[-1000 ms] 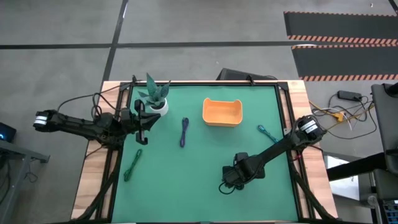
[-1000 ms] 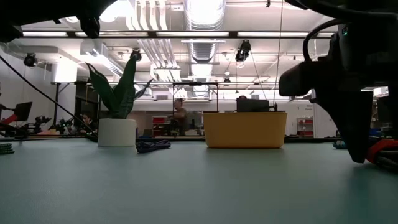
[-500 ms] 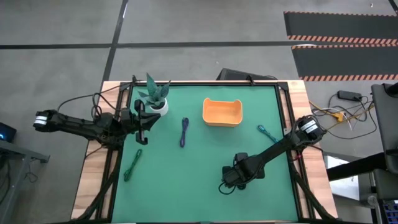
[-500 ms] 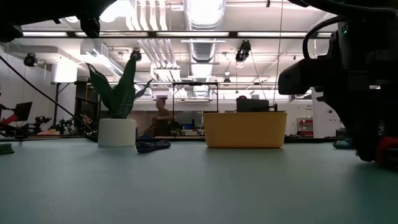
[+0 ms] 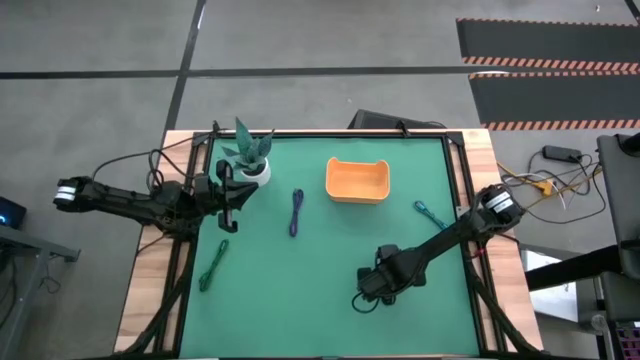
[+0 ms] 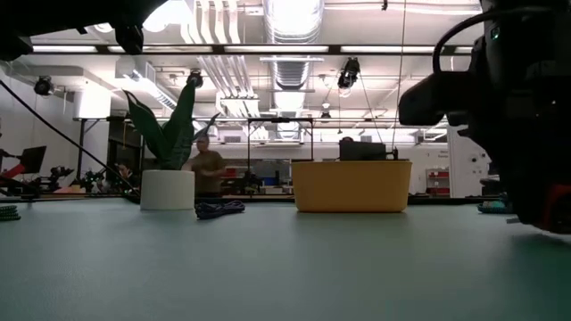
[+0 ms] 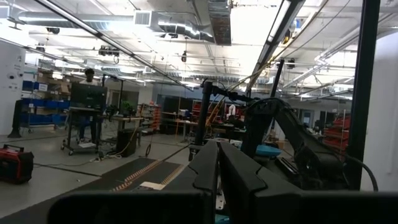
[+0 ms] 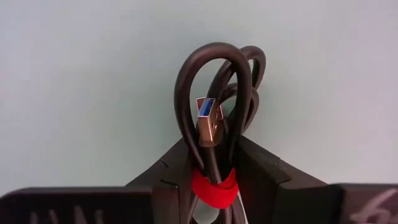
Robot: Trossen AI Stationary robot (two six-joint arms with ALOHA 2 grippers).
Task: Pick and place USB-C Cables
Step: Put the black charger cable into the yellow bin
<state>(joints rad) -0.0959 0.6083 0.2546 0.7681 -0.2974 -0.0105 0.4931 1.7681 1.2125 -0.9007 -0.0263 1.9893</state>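
- Since a second ago the right end effector (image 8: 211,186) has drawn its fingers in around the black cable (image 8: 217,106); in the low view the arm has barely shifted, and a person in the room behind has walked leftward.
- Right end effector: down on the bench (image 5: 300,290) at its near right, clenched on the black bundle at its red tie (image 8: 213,185), loops and plug sticking out ahead.
- Left end effector (image 7: 217,168): clenched on nothing, waiting beside the plant (image 5: 247,152).
- Green cable (image 5: 212,266) lies near left, blue cable (image 5: 296,212) mid-bench, teal cable (image 5: 429,213) at the right, all well apart from the tray (image 5: 357,180), which looks empty.
- Risks, as I judge them:
  - The grip sits low on the bundle at the tie, so the loops could slide out on the lift.
  - Free loops may swing and catch the tray's rim on the way in.
  - A pinch on the tie alone could pull it off and let the cable uncoil.
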